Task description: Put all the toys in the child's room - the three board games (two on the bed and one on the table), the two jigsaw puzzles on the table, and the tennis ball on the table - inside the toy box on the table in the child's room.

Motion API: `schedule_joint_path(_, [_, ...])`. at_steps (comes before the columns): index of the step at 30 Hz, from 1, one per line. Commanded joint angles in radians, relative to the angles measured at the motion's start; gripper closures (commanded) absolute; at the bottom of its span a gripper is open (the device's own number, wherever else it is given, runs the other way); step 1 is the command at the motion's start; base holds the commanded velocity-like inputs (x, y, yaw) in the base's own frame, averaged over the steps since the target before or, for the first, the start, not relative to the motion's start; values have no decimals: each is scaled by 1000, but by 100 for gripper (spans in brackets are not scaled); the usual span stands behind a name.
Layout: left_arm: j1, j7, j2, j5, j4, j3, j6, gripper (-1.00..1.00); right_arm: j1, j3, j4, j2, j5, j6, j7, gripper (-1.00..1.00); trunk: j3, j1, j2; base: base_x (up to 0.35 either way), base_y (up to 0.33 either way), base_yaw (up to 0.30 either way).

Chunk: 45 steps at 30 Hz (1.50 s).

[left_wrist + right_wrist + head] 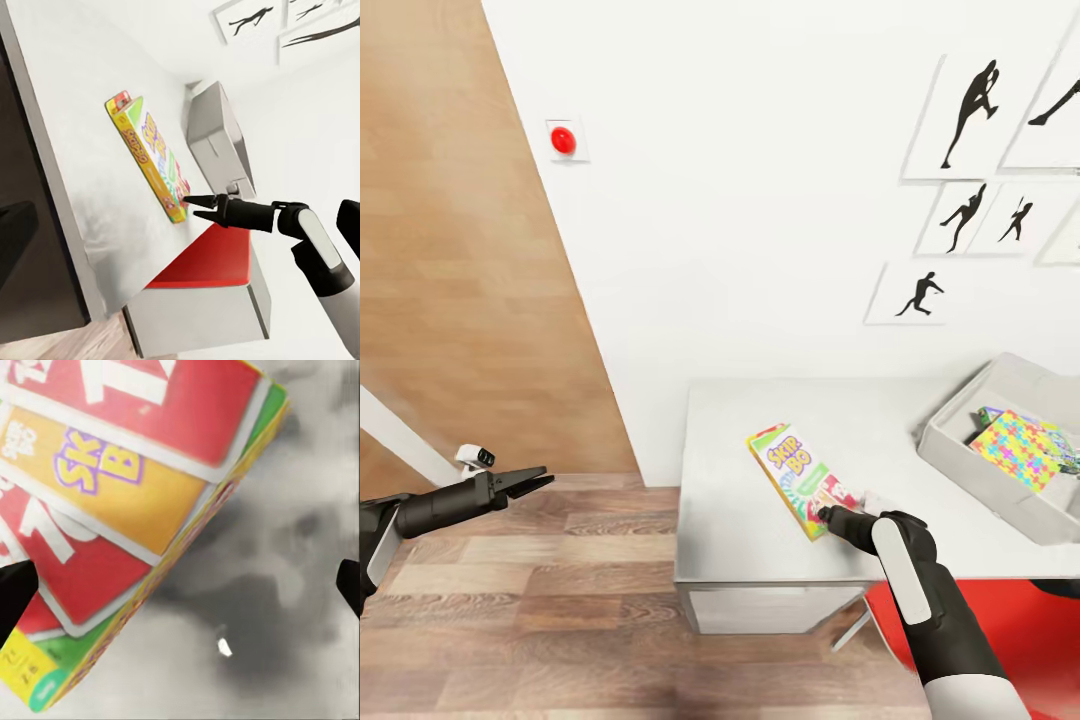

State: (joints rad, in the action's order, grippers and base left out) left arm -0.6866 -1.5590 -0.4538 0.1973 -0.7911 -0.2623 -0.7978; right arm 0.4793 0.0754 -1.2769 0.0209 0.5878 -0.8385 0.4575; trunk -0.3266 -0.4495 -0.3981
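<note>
One board game, the yellow, green and red SKIP-BO box (797, 477) (154, 154) (112, 502), lies flat on the pale grey table (730, 540). My right gripper (824, 514) (193, 207) (180, 592) is open at the box's near end, fingers spread wide with the box corner partly between them. The grey toy box (985, 470) (214, 127) stands at the table's right and holds a colourful jigsaw puzzle (1022, 447) and another flat box behind it. My left gripper (540, 479) hangs open and empty over the wood floor, left of the table.
A red seat (1010, 620) (206, 262) sits under the table's front edge by my right arm. The white wall behind carries silhouette pictures (970, 110) and a red button (563, 140). A wood panel (460, 250) stands at the left.
</note>
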Motion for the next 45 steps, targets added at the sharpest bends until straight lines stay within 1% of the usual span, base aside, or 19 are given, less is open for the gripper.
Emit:
schedule_joint_path(1, [-1,-4,0,-1,0,0,-11,-100,1,1,-1,1,10,-2,9,-100,-2,-1,-2,5,-290,0])
schedule_joint_path(10, [-1,-4,0,-1,0,0,-11,-100,-1,3,-2,1,10,-2,9,-100,-2,-1,-2,135,-247,0])
schedule_joint_path(17, [-1,-4,0,-1,0,0,-11,-100,-1,1,-3,1,10,-2,9,-100,-2,-1,-2,128,-65,0])
schedule_joint_path(29, [-1,-4,0,-1,0,0,-11,-100,-1,1,-2,1,10,-2,9,-100,-2,-1,-2,146,51,0])
schedule_joint_path(45, [-1,-4,1,-1,0,1,-11,-100,-1,0,-2,1,11,-2,9,-100,-2,-1,-2,11,77,0])
